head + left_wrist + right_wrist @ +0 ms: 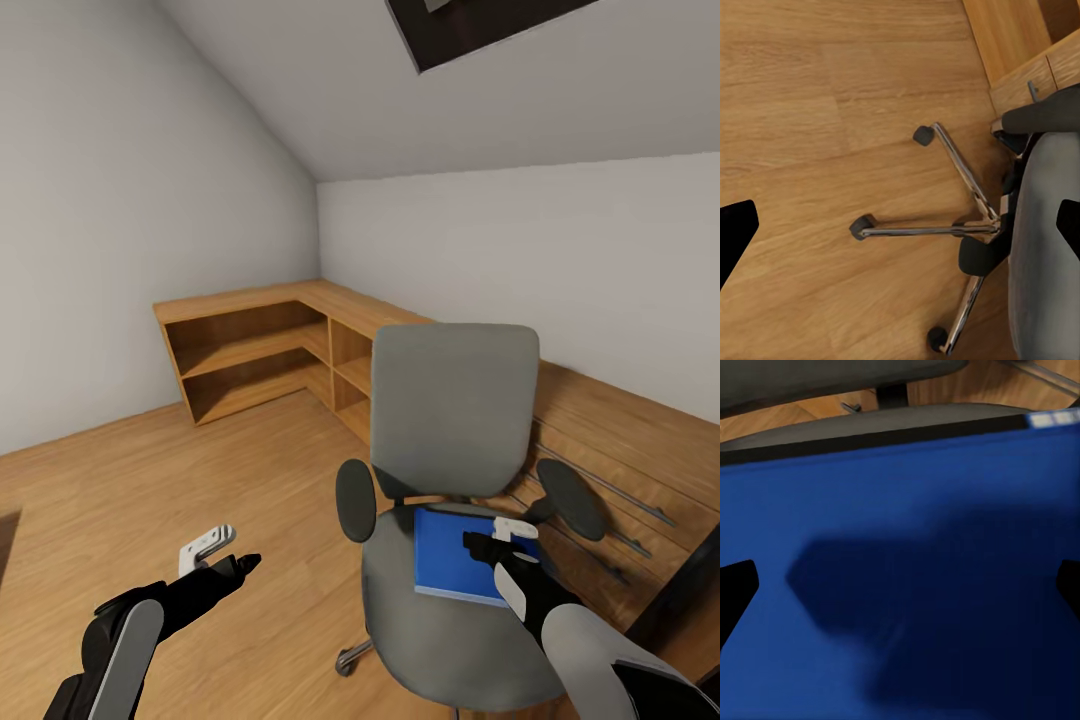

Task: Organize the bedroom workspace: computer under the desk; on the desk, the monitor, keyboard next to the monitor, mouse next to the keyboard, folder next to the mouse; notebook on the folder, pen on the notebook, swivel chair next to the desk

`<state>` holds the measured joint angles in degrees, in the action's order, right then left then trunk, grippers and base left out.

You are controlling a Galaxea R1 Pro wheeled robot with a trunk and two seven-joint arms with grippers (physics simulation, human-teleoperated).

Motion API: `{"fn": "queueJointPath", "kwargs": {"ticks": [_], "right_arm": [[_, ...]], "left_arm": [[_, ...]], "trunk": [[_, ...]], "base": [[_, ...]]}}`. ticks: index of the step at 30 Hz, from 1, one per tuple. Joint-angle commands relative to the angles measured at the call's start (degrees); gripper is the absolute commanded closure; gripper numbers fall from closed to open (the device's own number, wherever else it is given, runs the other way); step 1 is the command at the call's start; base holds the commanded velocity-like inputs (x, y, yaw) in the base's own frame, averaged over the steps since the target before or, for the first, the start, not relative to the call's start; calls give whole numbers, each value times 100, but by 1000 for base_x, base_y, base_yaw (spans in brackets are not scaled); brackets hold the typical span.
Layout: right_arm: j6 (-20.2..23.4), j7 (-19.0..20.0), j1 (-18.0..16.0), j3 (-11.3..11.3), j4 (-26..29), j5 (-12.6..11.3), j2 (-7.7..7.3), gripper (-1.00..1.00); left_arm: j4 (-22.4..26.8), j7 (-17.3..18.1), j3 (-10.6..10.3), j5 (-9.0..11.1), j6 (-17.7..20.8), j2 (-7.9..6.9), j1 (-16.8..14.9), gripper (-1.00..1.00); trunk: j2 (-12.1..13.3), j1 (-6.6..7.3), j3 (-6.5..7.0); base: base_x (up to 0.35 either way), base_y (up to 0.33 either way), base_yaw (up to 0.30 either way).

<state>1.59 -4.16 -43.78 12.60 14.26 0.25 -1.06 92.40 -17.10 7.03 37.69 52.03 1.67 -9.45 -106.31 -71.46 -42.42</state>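
Head view: right claw (497,540) covers the near right corner of the blue folder (452,555); whether it touches, cannot tell. Swivel chair (450,400) backrest hides part of the wooden bench (600,420) behind it. Chair base mostly hidden under the seat; one caster (345,660) pokes out. Ceiling window (480,25) cut by the top edge. Right wrist view: folder (900,585) runs off three edges. Left wrist view: chair seat (1046,247) cut at the edge.

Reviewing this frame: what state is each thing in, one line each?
folder: lying flat on the chair seat, not lifted.
swivel chair: upright, beside the wooden unit.
right gripper: open, just above the folder.
left gripper: open, empty, over the floor.
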Motion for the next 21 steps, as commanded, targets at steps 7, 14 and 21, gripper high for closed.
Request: {"fn": "queueJointPath", "kwargs": {"ticks": [7, 14, 21], "right_arm": [[17, -15, 1, 32, -125, -16, 1, -100], [17, -15, 1, 32, -125, -16, 1, -100], [22, -15, 1, 32, -125, -16, 1, -100]], "left_arm": [[-29, -41, 9, 70, 35, -7, -4, -100], [-275, -32, 8, 71, 14, -18, -4, -100], [-309, -29, 2, 64, 11, -18, -4, -100]], "trunk": [[-2, 0, -6], [-2, 0, -6], [-2, 0, -6]], "base": [[0, 0, 0], [-17, 0, 0], [-197, 0, 0]]}}
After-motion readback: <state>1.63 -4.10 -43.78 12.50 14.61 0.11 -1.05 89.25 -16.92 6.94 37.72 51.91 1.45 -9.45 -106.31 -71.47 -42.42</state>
